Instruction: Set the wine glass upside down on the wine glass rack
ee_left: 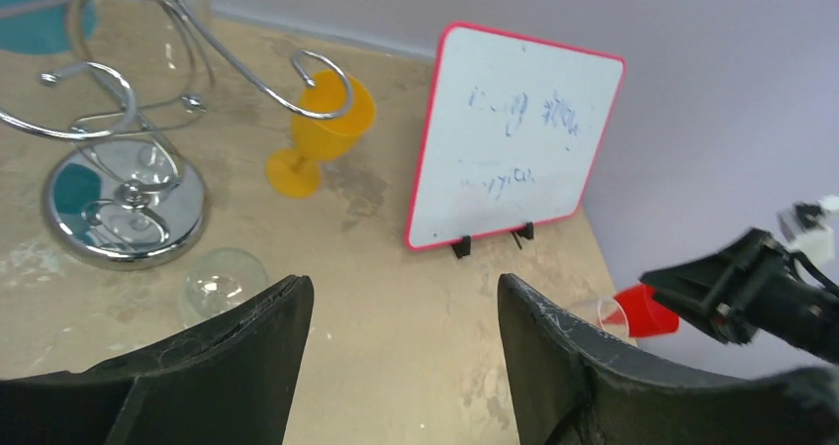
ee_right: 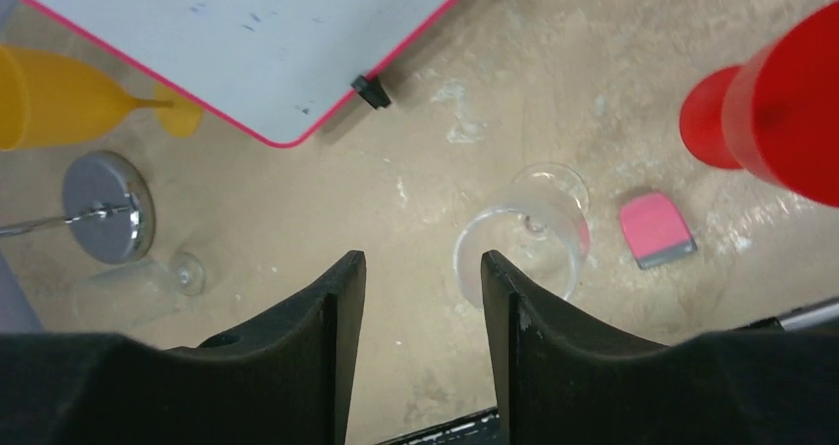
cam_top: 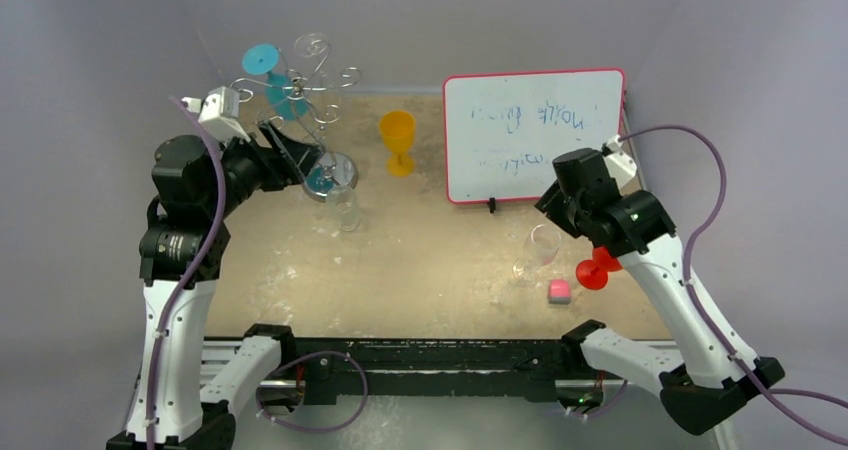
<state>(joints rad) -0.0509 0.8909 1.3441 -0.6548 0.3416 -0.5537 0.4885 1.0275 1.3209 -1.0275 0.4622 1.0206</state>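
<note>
The silver wire rack (cam_top: 312, 88) stands at the back left on its round shiny base (cam_top: 335, 175); a teal glass (cam_top: 268, 68) hangs upside down on it. The rack base also shows in the left wrist view (ee_left: 124, 203). A clear wine glass (cam_top: 537, 252) stands upright at the right, and shows just right of my right fingers in the right wrist view (ee_right: 524, 232). My right gripper (ee_right: 422, 262) is open and empty above the table beside it. My left gripper (ee_left: 401, 297) is open and empty, beside the rack, well above its base. A second clear glass (ee_left: 223, 282) sits by that base.
A yellow goblet (cam_top: 397, 142) stands behind the centre. A pink-framed whiteboard (cam_top: 535, 135) stands at the back right. A red goblet (cam_top: 597, 268) and a pink eraser (cam_top: 559, 291) sit close to the right clear glass. The table's front rail (cam_top: 430, 355) runs between the arm bases.
</note>
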